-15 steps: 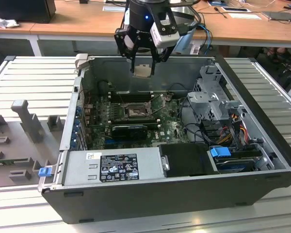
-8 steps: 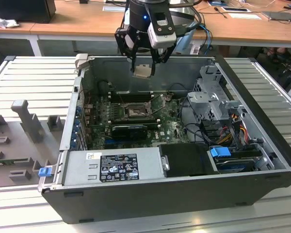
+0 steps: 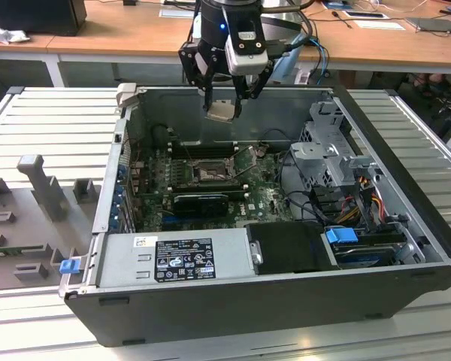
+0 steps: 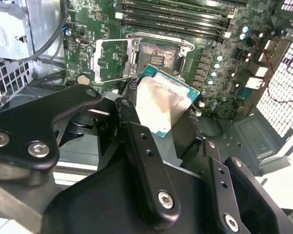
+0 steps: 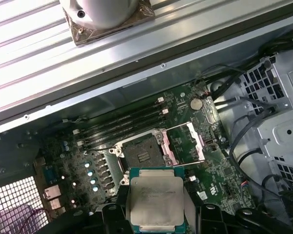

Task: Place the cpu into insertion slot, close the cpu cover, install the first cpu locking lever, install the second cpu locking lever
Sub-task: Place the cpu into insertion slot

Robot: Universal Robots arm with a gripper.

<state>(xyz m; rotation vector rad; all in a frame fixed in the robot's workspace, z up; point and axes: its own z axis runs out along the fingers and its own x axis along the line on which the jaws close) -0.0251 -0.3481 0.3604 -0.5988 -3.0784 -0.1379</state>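
Above the open computer case (image 3: 210, 301), near its back wall, the jaws are closed on the cpu (image 3: 219, 112), pinching it by two opposite edges with its pale metal face turned outward. The insertion slot (image 3: 210, 171) lies below the chip on the green motherboard (image 3: 264, 197), well apart from it, so the relation that matters is a drop: the socket sits underneath and somewhat forward of the jaws, not straight under them as far as I can judge.

The first wrist view puts the cpu (image 5: 156, 197) close in front and the insertion slot (image 5: 141, 153) just beyond its far edge, towards the long memory slots (image 5: 122, 124). The chip is nearly square, and its edges run at a slant to the socket's silver rim, so some twist looks needed. The cpu cover (image 5: 185, 142) is swung open and lies beside the socket, on the side of the drive cage (image 5: 283, 97), leaving the dark recess bare.

Height shows in the exterior view, which the wrist cameras flatten. The second wrist view adds the grip itself: a black finger (image 4: 136, 141) against the edge of the cpu (image 4: 163, 102), whose green border peeps out, with the cpu cover (image 4: 112, 61) beside the insertion slot (image 4: 158, 56)
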